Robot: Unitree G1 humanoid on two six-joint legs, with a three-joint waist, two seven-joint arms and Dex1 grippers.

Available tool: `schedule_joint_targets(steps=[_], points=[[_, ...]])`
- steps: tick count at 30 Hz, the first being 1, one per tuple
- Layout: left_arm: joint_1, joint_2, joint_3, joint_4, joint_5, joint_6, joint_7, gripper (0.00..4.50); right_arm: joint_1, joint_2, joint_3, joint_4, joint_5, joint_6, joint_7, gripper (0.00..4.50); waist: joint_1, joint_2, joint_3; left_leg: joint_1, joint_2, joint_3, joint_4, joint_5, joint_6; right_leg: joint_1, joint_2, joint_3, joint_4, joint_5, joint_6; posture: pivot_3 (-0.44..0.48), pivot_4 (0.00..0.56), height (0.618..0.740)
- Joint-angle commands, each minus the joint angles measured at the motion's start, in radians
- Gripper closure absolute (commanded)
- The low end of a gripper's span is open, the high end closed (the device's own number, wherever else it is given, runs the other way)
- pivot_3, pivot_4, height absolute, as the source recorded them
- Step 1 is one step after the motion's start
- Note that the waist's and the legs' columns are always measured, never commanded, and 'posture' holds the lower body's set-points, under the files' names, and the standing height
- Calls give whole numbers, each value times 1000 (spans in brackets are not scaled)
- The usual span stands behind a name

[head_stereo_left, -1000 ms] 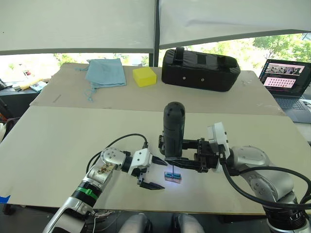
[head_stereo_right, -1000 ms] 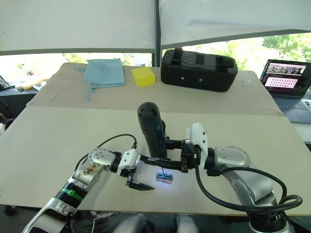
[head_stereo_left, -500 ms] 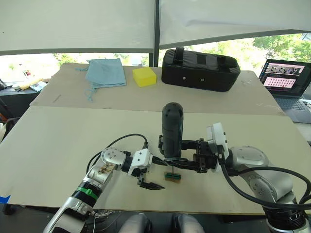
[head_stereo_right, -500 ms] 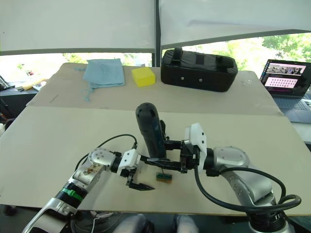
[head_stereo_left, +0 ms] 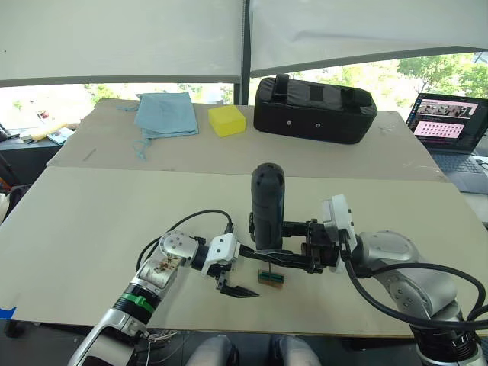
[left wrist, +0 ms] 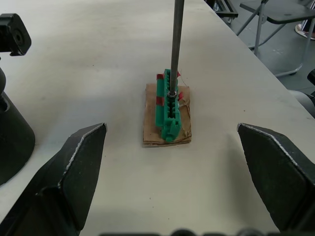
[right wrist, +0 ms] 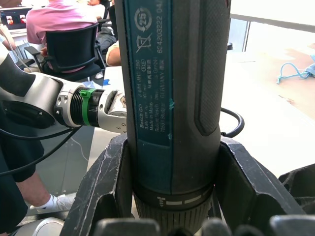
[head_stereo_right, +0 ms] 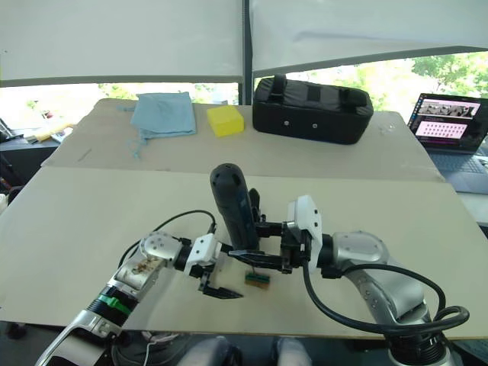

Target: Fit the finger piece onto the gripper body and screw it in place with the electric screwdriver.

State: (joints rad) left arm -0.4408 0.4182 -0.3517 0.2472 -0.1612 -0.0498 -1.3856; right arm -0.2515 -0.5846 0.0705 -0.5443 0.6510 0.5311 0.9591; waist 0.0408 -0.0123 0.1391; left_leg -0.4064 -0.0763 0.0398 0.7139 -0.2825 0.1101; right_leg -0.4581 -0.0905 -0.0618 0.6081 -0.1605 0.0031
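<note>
R gripper (head_stereo_left: 284,258) clamped on upright screwdriver (head_stereo_left: 268,206), bit down on green block (left wrist: 168,105) w/ brown base, mid-table (head_stereo_left: 91,221). L gripper (head_stereo_left: 240,271) wide open, empty, just beside block. Can't spot loose finger piece or gripper body

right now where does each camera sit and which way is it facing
Eye views: on the head, looking forward and down at the table; both arms show, right hand gripping the electric screwdriver.
Left wrist: along the open left hand at the green block under the screwdriver's bit.
Right wrist: along its fingers, clamped on the screwdriver.
Shared: screwdriver, and the block in eye and left wrist views.
</note>
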Motion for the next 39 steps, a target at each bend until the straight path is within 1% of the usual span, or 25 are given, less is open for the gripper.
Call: schedule_joint_targets(steps=[1, 6, 9, 16, 18, 21, 24, 26, 30, 32, 36, 39], points=[[-18, -8, 4, -20, -12, -10, 3, 0, -3, 1, -11, -36, 18, -26, 4, 2582, 0, 0, 0, 0, 0, 0, 0, 0, 0, 0, 0, 0, 0, 0, 0, 0, 150, 739], [-14, -10, 10, -24, -15, -1, 13, 0, -1, -8, -29, -49, 25, -32, 8, 2582, 0, 0, 0, 0, 0, 0, 0, 0, 0, 0, 0, 0, 0, 0, 0, 0, 150, 739], [2, -5, 26, -44, -26, 21, 34, 0, -16, -7, -59, -82, 77, 0, -16, 2582, 0, 0, 0, 0, 0, 0, 0, 0, 0, 0, 0, 0, 0, 0, 0, 0, 150, 739], [65, 39, 78, -137, -61, 87, 88, 0, -33, -27, -117, -123, 176, 47, -76, 2582, -1, 0, 0, 0, 0, 0, 0, -1, -1, 0, 0, 0, 0, 0, 0, 0, 150, 739], [100, 64, 112, -180, -81, 119, 113, 0, -53, -35, -139, -130, 215, 69, -106, 2582, -1, 0, 0, 0, 0, 0, 0, -1, -2, 0, 0, 0, 0, 0, 0, 0, 150, 739], [153, 82, 180, -245, -116, 199, 194, 0, -70, -59, -164, -140, 243, 88, -131, 2582, -2, 1, 1, 0, 0, 0, 0, -1, -2, 0, 0, 0, 0, 0, 0, 0, 150, 739], [159, 46, 215, -262, -116, 274, 314, 0, -67, -79, -178, -145, 256, 95, -145, 2582, 5, 0, 1, 0, 0, 0, -1, -1, -2, 0, 0, 0, 0, 0, 0, 0, 150, 739], [149, 4, 221, -257, -102, 304, 397, 0, -62, -89, -182, -148, 260, 98, -152, 2582, 7, 0, 1, 0, 0, 0, 0, -1, -3, 1, 0, 0, 0, 0, 0, 0, 150, 739], [109, -83, 210, -187, -65, 327, 518, 0, -51, -101, -178, -146, 255, 99, -164, 2582, 9, 0, 1, 0, 0, 0, 0, -1, -2, 2, 0, 0, -1, 0, 1, 0, 150, 739], [94, -117, 198, -157, -56, 325, 546, 0, -45, -103, -174, -143, 251, 97, -170, 2582, 7, 0, 1, 0, 0, 0, 0, -1, -2, 1, 0, 0, 0, 0, 1, 0, 150, 739], [54, -188, 145, -67, -3, 271, 588, 0, -31, -103, -169, -135, 239, 91, -175, 2582, 7, -1, 1, 0, 0, 0, 0, -1, -2, 1, 0, 0, 0, 0, 1, 0, 150, 739], [11, -228, 133, -1, 18, 248, 605, 0, -22, -104, -167, -139, 236, 90, -179, 2582, 13, -1, 1, 0, 0, 0, 0, -1, -2, 2, 0, 0, 0, 0, 1, 0, 150, 739]])
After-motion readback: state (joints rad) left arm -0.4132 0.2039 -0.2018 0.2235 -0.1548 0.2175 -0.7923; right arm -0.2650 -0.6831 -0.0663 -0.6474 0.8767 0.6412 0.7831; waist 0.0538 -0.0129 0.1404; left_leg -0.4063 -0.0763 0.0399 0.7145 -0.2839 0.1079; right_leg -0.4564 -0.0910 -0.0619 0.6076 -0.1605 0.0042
